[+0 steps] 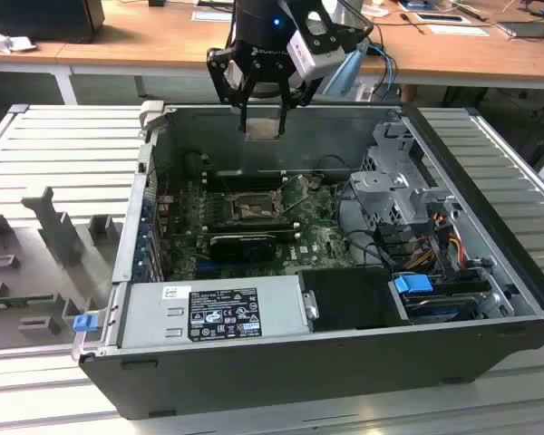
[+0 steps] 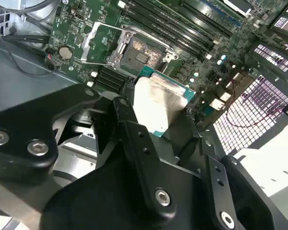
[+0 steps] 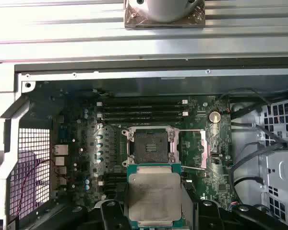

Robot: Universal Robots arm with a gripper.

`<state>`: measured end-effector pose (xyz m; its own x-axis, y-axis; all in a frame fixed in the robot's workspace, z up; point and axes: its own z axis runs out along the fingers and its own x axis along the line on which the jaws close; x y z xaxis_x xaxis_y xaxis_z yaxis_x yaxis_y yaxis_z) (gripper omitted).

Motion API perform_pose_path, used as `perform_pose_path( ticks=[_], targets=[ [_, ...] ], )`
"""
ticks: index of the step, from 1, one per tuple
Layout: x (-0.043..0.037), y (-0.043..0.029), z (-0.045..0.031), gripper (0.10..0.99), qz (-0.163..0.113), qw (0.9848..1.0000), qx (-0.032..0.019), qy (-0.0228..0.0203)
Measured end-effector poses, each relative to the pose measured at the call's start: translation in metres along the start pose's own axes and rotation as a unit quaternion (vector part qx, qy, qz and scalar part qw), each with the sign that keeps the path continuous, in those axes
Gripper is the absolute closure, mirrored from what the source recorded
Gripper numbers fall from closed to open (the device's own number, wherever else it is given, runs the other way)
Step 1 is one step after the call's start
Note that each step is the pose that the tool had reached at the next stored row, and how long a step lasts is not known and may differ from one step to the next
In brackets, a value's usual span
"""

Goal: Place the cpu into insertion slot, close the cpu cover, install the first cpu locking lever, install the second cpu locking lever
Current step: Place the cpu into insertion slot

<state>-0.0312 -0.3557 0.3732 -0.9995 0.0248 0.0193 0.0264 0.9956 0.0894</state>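
My gripper (image 1: 263,116) is shut on the cpu (image 1: 263,128), a flat square chip with a pale silvery top, held at about the height of the case's far rim. In both wrist views the cpu (image 2: 159,101) (image 3: 154,195) sits between black fingers (image 2: 126,111), well above the green board. The insertion slot (image 3: 151,146) (image 2: 137,55) (image 1: 249,210) lies bare below it, its dark centre showing. The cpu cover (image 2: 99,42) (image 3: 204,148) is swung open beside the socket, and a thin locking lever (image 3: 194,168) stands loose near it.
Long black memory slots (image 3: 141,110) run beside the socket. A black card (image 1: 240,243) lies across the board nearer the camera, a grey power supply (image 1: 213,313) behind the front wall. A metal drive cage (image 1: 394,181) and cables (image 1: 435,227) are on the exterior view's right.
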Motion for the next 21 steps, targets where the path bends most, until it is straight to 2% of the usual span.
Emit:
perform_pose_path(
  ticks=[5,9,14,21],
  targets=[
    [0.0002,0.0,0.0001,0.557,0.023,0.9997,-0.0003,-0.002],
    [0.0002,-0.0001,0.0007,0.557,0.051,0.9987,-0.0009,-0.0046],
    [0.0002,-0.0005,0.0062,0.557,0.056,0.9984,-0.0008,-0.005],
    [0.0001,-0.0006,0.0067,0.557,0.095,0.9954,-0.0017,-0.0086]
  ],
)
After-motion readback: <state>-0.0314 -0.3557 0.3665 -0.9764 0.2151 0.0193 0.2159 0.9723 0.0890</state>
